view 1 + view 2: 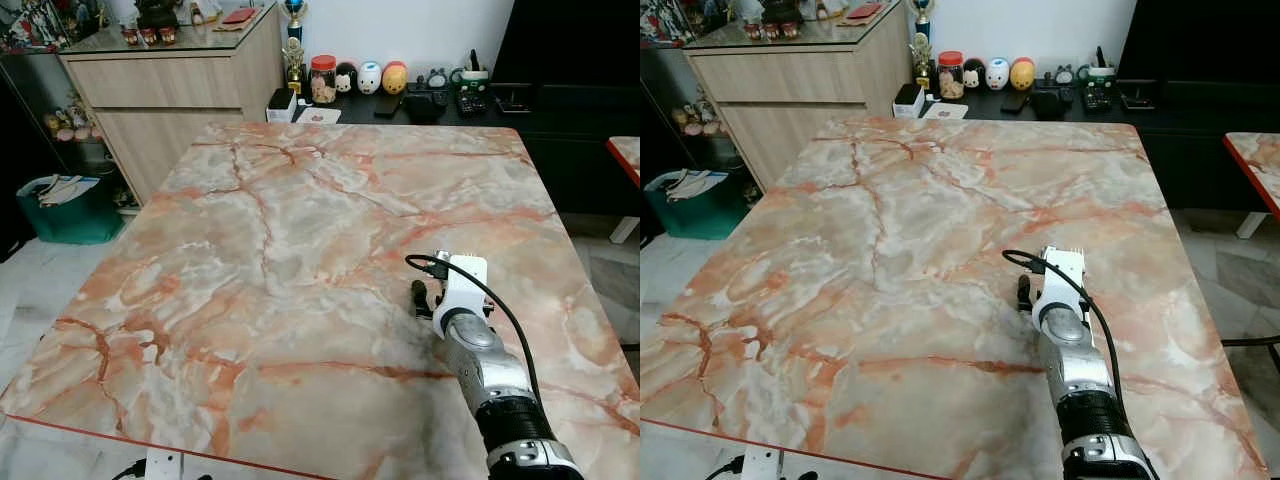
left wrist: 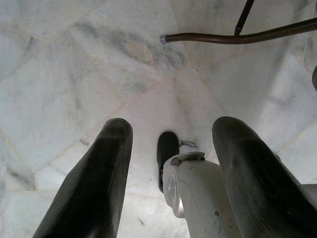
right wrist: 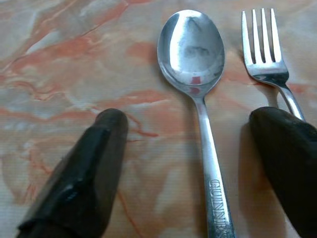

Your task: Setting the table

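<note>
Reaching over the marble table [image 1: 300, 230], the right gripper [image 1: 425, 298] hovering low above its surface. Hanging over the floor [image 2: 74, 74], left gripper [image 2: 171, 163] fingers spread. Straddling the spoon [image 3: 195, 74] lying on the table, right jaws apart, fork [image 3: 267, 54] lying just beside the spoon

We see the spoon [image 3: 198, 84] and the fork [image 3: 270, 59] lying side by side on the counter [image 1: 300, 250], the spoon between the spread fingers of our right claw [image 3: 190, 163], which reaches over the counter's right part. Behind the counter's far edge a low shelf [image 1: 400, 112] carries a jar [image 1: 323, 79], and a cabinet [image 1: 170, 90] stands at the far left, with a bin [image 1: 65, 205] on the floor to its left.
</note>
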Tool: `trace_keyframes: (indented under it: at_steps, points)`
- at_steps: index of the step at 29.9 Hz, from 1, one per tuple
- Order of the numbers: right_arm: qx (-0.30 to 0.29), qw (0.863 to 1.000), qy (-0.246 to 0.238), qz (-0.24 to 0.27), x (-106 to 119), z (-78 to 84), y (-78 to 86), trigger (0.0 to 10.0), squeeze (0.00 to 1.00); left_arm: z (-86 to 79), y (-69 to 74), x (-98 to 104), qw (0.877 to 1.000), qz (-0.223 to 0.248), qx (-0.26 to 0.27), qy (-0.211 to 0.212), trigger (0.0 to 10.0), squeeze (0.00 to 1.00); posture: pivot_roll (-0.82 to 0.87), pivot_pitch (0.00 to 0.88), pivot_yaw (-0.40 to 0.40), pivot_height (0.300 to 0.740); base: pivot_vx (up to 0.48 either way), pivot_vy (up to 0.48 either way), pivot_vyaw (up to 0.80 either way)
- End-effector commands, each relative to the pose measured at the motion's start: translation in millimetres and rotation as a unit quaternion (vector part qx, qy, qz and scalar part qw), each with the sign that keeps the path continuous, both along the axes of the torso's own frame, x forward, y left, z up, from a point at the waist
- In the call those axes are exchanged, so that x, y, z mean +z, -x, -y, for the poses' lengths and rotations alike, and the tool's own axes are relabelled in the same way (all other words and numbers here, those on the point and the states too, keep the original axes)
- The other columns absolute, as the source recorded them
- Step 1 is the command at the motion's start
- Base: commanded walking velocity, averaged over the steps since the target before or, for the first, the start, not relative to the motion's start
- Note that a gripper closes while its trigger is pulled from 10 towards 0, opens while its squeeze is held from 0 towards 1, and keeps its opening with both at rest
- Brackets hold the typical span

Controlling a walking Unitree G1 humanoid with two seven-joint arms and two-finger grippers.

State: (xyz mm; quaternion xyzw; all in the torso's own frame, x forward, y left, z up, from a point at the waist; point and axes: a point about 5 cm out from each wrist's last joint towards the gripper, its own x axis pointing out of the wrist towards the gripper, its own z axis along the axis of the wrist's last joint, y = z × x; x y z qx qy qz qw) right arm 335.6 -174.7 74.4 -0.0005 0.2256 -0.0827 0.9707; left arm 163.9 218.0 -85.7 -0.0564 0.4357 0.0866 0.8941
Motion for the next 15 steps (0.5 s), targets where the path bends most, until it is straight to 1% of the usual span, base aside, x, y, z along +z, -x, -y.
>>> trace_keyframes:
  at_steps: [1,15]
  points:
    - [0.009,1.0,-0.001,-0.029,-11.0,-4.6,4.6,0.0,0.0,-1.6,4.6,-1.9,1.0,-0.011,-0.001,0.0,10.0,0.0,-0.09,0.0,0.055,0.74,0.0,0.0,0.0]
    - [0.018,1.0,-0.003,-0.022,-8.8,-7.6,3.1,0.0,0.0,-1.3,4.9,-2.0,1.0,-0.01,-0.003,0.0,10.0,0.0,-0.1,0.0,0.053,0.74,0.0,0.0,0.0]
